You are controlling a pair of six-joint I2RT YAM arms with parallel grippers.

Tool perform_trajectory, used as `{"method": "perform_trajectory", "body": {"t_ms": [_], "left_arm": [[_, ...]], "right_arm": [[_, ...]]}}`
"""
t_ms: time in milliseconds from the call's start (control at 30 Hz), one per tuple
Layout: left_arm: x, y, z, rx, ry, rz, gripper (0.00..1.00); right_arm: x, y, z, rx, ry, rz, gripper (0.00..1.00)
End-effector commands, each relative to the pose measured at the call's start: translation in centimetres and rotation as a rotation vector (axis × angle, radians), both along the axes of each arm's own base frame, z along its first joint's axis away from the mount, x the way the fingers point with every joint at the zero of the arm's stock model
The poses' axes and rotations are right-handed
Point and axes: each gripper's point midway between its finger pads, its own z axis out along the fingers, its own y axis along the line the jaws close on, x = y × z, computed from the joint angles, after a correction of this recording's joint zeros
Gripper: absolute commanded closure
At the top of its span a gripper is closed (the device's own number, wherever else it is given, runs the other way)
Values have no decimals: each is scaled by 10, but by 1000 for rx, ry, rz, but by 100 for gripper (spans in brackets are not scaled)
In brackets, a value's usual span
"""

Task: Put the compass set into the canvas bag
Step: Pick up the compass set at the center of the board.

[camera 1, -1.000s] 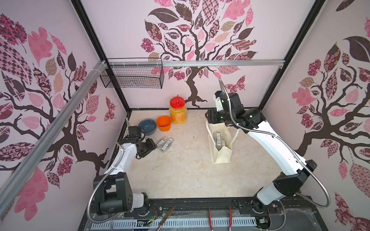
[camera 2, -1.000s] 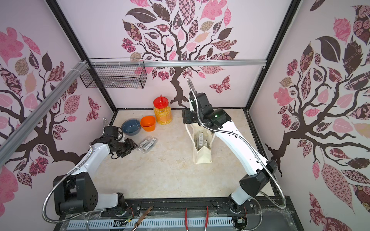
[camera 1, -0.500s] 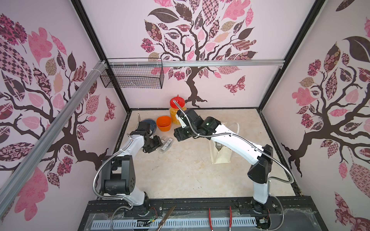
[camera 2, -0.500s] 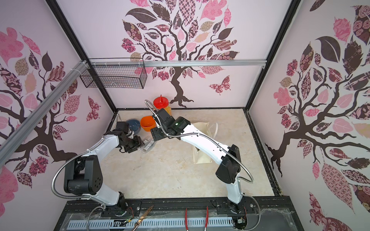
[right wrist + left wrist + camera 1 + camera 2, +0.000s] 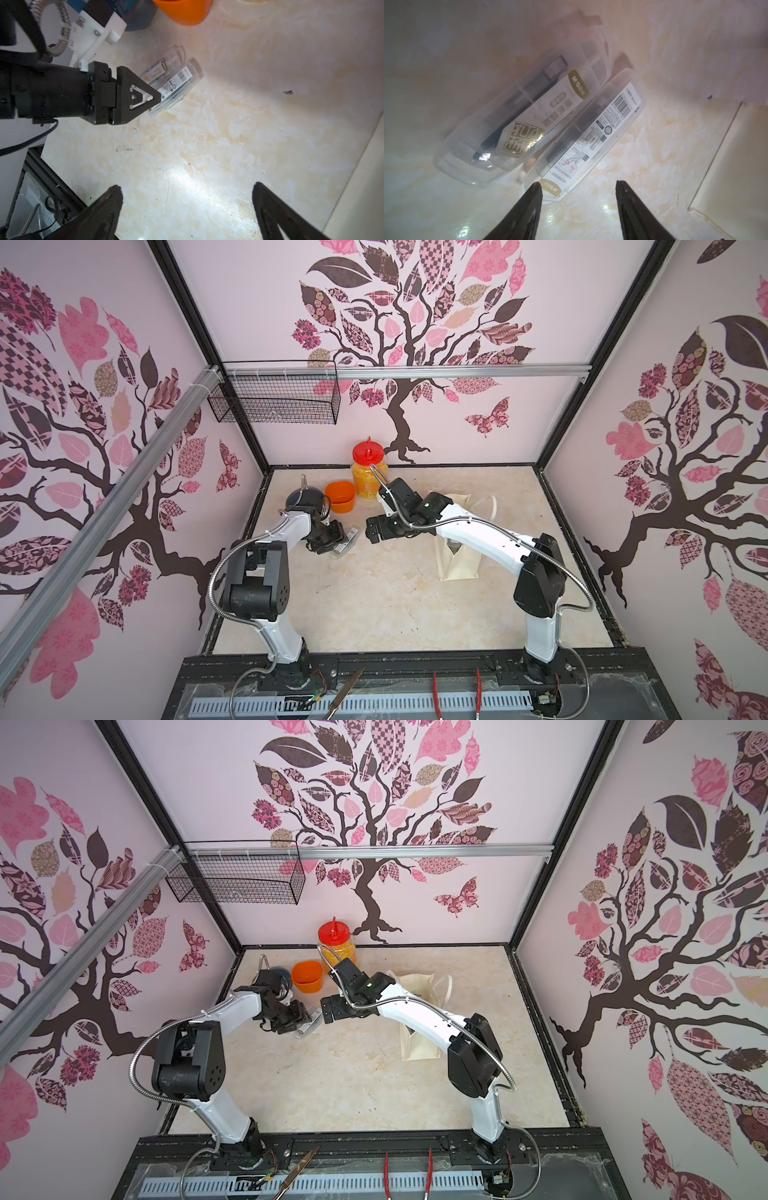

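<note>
Two clear plastic compass set cases lie side by side on the table, one with a gold label and one with a barcode label; they appear in both top views. My left gripper is open, its tips at the near end of the barcode case, gripping nothing. My right gripper hangs wide open and empty just right of the cases. The cream canvas bag stands further right, its mouth largely hidden by my right arm.
An orange cup, a red-lidded jar of yellow grains and a dark blue bowl stand behind the cases. A wire basket hangs on the back wall. Scissors and red pliers lie on the front ledge.
My right arm has swung left from above the bag to beside the cases, and its jaws have opened wide. My left gripper has closed in on the cases.
</note>
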Motion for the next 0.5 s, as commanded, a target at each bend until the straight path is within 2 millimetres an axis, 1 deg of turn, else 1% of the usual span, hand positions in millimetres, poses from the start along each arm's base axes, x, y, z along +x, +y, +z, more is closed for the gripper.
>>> {"method": "perform_trajectory", "body": {"t_ms": [0, 167, 333, 400, 467], "left_arm": [[18, 3, 12, 79, -63, -36, 39], [22, 1, 6, 228, -51, -111, 40], [25, -10, -4, 342, -46, -212, 39], [26, -12, -8, 364, -36, -229, 39], [27, -9, -14, 385, -19, -234, 38]], "right_arm": [[4, -4, 25, 72, -8, -10, 0], [5, -11, 49, 72, -91, 17, 0], [-2, -15, 55, 68, -104, 51, 0], [-4, -17, 56, 68, -112, 52, 0], [-6, -18, 57, 72, -119, 56, 0]]}}
